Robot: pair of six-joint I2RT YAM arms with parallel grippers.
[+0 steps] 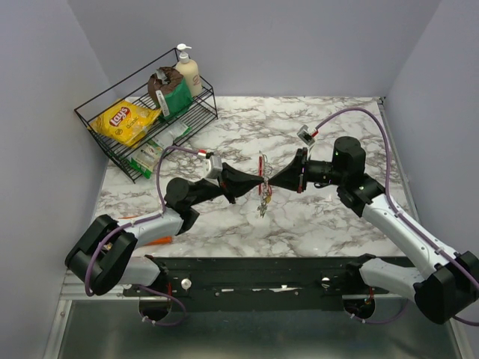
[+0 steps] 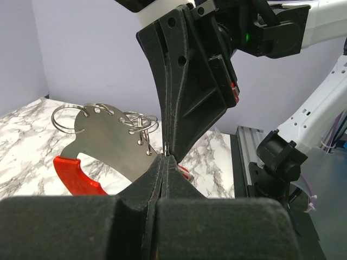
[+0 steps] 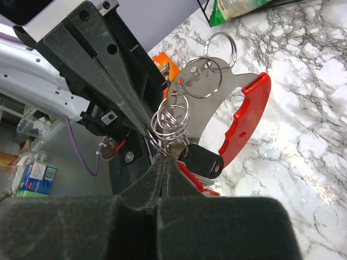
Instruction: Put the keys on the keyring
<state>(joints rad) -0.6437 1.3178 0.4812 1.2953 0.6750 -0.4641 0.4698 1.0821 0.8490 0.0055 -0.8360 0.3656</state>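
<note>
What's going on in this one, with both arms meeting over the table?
Both arms meet tip to tip above the marble table. The left gripper is shut on the edge of the keyring, holding its silvery plate and red loop in the air. The right gripper is shut right beside the split rings; what it pinches isn't clear. A few keys dangle below.

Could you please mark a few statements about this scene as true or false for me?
1. Both arms' jaws are shut and meet at the keyring. True.
2. The keyring's curved handle is blue. False: it is red.
3. A yellow chip bag lies in the wire rack. True.
4. The pump bottle stands on the marble table. False: it stands in the rack.
5. Split rings hang from the keyring's metal plate. True.
</note>
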